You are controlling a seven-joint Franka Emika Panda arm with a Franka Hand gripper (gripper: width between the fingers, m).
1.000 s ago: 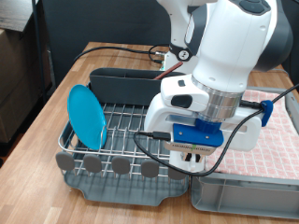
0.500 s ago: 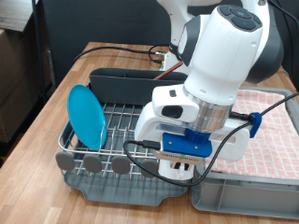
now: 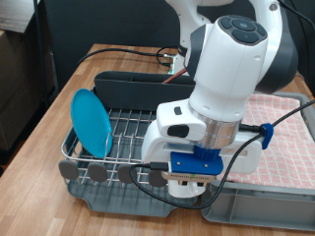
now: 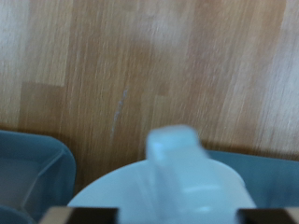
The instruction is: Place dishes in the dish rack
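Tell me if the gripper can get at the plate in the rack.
Probably yes. The plate stands on edge at the rack's left end in the exterior view, nothing on it; the gripper hangs at the other end.

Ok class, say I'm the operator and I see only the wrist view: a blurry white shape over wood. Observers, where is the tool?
Observer: The tool hangs low at the dish rack's front edge, near the exterior view's bottom.
Operator: Is anything in the rack?
Observer: Yes, a light-blue plate stands on edge at the rack's left end in the exterior view.
Operator: And behind it?
Observer: A tall dark grey compartment runs along the rack's back.
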